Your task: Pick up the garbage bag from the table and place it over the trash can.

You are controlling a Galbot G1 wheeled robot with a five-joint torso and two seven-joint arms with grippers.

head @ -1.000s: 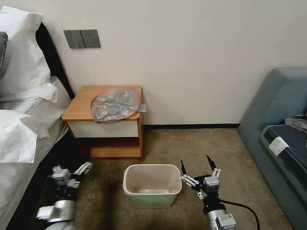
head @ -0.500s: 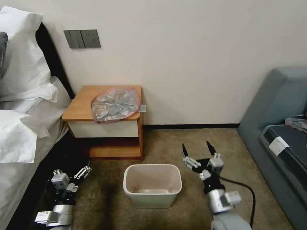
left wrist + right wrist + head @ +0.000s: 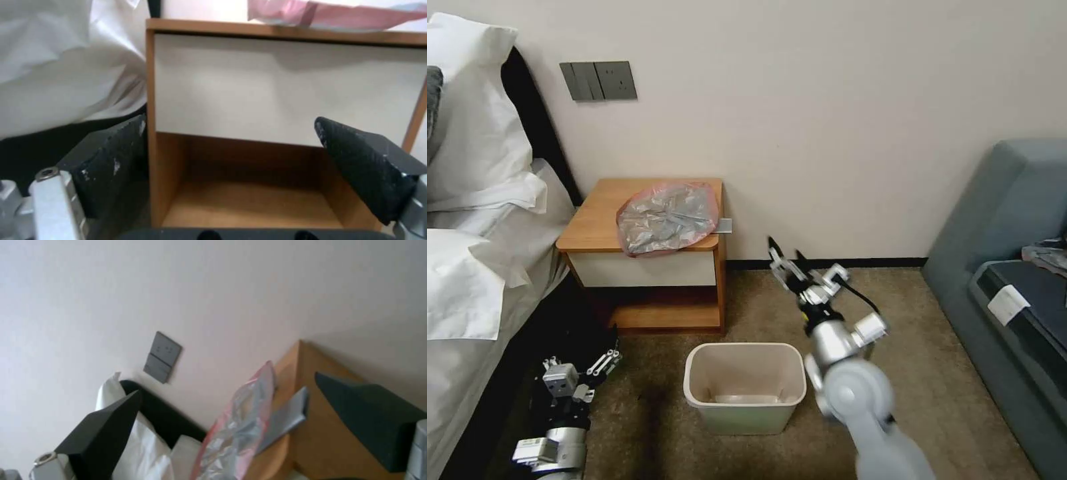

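Observation:
The garbage bag (image 3: 664, 219), crinkly grey plastic with a pinkish-red rim, lies flat on the right part of the table (image 3: 594, 217), its edge hanging a little over the front. On the carpet in front of the table stands the cream trash can (image 3: 746, 415), upright. My right gripper (image 3: 784, 250) is open in the air, to the right of the table's corner and slightly below its top, aimed at the bag (image 3: 238, 430). Low by the bed, my left gripper (image 3: 582, 361) is open and faces the table's white drawer front (image 3: 285, 90).
A bed with white pillows (image 3: 474, 200) runs along the left. A grey-blue sofa (image 3: 1014, 267) fills the right. A flat grey strip (image 3: 725, 225) sticks out from under the bag at the table's right edge. Open carpet lies between the can and the sofa.
My right arm has risen from beside the trash can and swung forward and left toward the table's right corner. The left gripper has sunk slightly. Bag and can are unmoved.

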